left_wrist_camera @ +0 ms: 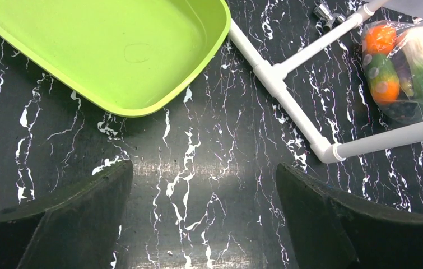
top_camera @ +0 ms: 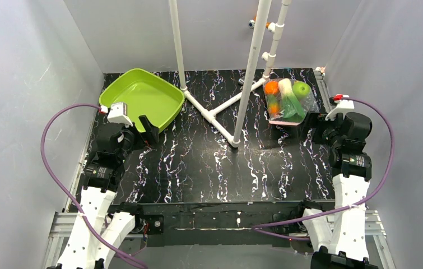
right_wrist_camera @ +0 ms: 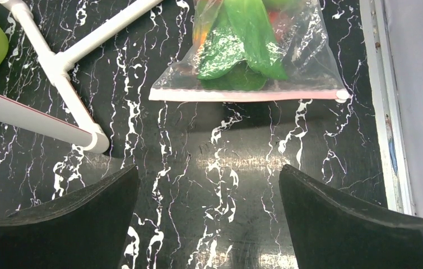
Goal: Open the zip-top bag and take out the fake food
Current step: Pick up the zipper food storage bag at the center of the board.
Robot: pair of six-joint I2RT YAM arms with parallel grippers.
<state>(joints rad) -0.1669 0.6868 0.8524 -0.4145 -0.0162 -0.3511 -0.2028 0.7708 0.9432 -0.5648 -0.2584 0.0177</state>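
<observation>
- While both my arms reach in from the near edge, my left hand (top_camera: 144, 133) has its fingers spread wide, with nothing between them but the bare black marbled surface (top_camera: 209, 168).
- My right hand (top_camera: 312, 130) is spread just as wide and holds nothing. It sits just short of the bag and does not touch it.
- The zip-top bag (top_camera: 289, 101) lies flat at about 2 o'clock on the surface. Its pink zip strip (right_wrist_camera: 248, 95) runs along the edge facing 6 o'clock, toward my right hand, and looks pressed shut along its whole length.
- The fake food (top_camera: 286, 96) is all inside the bag: an orange (top_camera: 271, 87) toward 10 o'clock, a green apple (top_camera: 301, 88) toward 1 o'clock, and a leafy green vegetable (right_wrist_camera: 242, 45) down the middle.
- The lime-green tray (top_camera: 142, 98) sits at about 10 o'clock on the surface, with its near rim just beyond my left hand.
- A white pipe frame (top_camera: 214, 112) stands between the tray and the bag, and one leg runs close along the bag's 9 o'clock side.
</observation>
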